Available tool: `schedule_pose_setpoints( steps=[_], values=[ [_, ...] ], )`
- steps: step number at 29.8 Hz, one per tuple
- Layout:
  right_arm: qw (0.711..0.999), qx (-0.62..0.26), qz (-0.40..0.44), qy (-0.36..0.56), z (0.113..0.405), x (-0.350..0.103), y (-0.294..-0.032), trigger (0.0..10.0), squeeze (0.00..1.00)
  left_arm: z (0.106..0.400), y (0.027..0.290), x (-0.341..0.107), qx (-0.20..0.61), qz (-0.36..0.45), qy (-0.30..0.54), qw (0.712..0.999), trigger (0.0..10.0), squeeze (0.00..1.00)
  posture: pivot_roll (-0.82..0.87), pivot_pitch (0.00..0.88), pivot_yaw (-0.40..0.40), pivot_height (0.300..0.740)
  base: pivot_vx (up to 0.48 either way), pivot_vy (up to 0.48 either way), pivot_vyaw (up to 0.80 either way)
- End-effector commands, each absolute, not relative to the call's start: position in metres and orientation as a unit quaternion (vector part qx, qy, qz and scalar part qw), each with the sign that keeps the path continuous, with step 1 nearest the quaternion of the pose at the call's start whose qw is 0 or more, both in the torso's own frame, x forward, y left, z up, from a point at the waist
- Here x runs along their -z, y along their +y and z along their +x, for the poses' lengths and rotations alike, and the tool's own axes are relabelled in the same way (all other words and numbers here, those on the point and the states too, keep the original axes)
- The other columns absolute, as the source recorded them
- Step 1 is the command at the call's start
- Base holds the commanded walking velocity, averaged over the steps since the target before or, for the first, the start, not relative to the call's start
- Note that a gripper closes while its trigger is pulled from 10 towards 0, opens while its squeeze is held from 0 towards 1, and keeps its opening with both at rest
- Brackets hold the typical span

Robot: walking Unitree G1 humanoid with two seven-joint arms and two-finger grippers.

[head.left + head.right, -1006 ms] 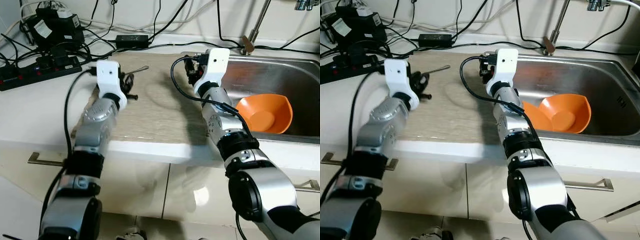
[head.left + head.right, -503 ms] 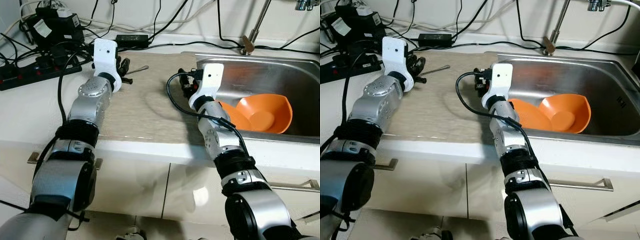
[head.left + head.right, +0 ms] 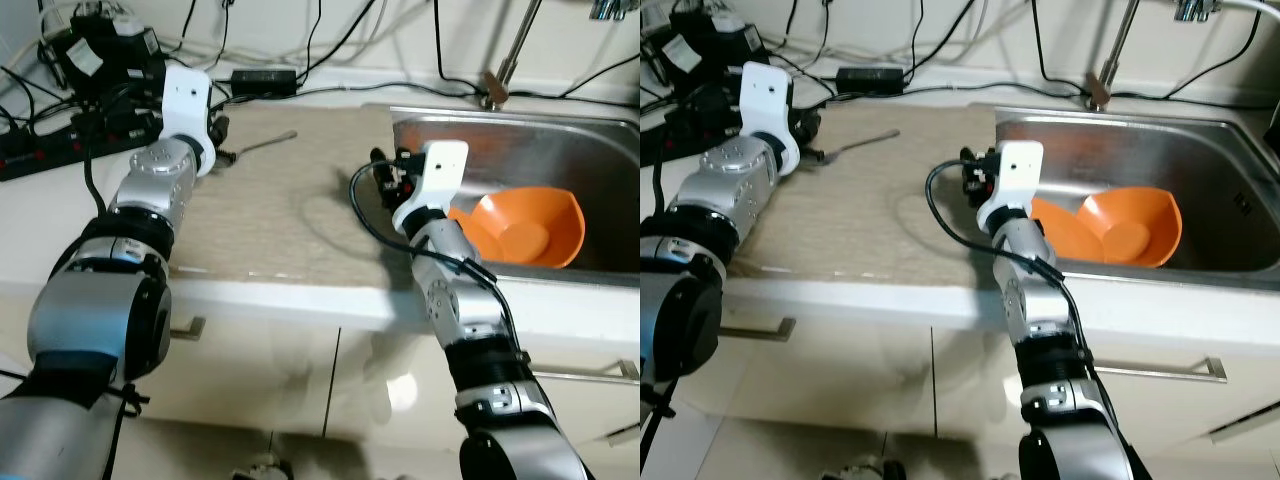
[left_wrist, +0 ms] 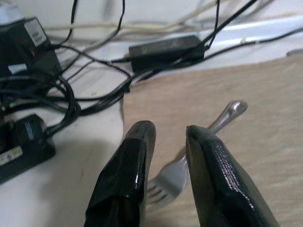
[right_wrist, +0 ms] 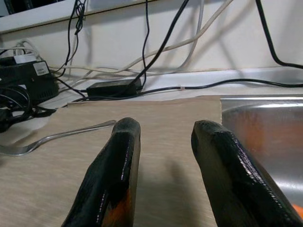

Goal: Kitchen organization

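A metal fork (image 3: 262, 143) lies on the beige mat (image 3: 300, 220) at the back left of the counter. My left gripper (image 3: 218, 132) hovers low over the fork's tines; in the left wrist view the fork (image 4: 189, 165) lies under the narrow gap between the open fingers (image 4: 135, 156), not held. My right gripper (image 3: 385, 180) hangs open over the mat's right edge beside the sink (image 3: 600, 150), with nothing between its fingers (image 5: 120, 156). Two orange bowls (image 3: 528, 226) lie stacked in the sink.
A black power strip (image 3: 60, 150), an adapter (image 3: 262, 78) and many cables crowd the back left of the counter. The tap (image 3: 505, 70) rises behind the sink. Cabinet fronts with a metal handle (image 3: 85, 318) lie below the counter's front edge.
My left gripper has swung back and left along the mat to the fork's tines. My right gripper has drawn back from the mat's far edge toward the sink's near left corner.
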State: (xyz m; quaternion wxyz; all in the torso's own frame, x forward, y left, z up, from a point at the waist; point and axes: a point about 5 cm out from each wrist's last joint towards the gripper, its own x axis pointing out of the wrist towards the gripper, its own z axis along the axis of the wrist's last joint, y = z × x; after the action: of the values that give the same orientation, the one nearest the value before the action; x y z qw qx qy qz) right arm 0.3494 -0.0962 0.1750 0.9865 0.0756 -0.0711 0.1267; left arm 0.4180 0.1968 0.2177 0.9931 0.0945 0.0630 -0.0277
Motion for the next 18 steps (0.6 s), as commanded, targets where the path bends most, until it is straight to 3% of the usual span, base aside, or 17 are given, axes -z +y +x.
schedule_pose_setpoints(
  steps=[1,9,18],
  values=[
    [0.987,-0.124,0.076,-0.066,0.347,-0.176,-0.099,10.0,0.0,0.421,0.195,-0.227,0.018,0.103,0.063,0.993,10.0,0.0,-0.04,0.0,0.03,0.74,0.0,0.0,0.0],
    [0.989,-0.115,0.072,-0.052,0.341,-0.173,-0.108,10.0,0.0,0.42,0.194,-0.215,-0.018,0.101,0.103,0.989,10.0,0.0,-0.07,0.0,0.034,0.74,0.0,0.0,0.0],
    [0.991,-0.11,0.052,-0.055,0.334,-0.174,-0.111,10.0,0.0,0.422,0.19,-0.224,-0.017,0.093,0.062,0.994,10.0,0.0,-0.08,0.0,0.042,0.74,0.0,0.0,0.0]
  ],
)
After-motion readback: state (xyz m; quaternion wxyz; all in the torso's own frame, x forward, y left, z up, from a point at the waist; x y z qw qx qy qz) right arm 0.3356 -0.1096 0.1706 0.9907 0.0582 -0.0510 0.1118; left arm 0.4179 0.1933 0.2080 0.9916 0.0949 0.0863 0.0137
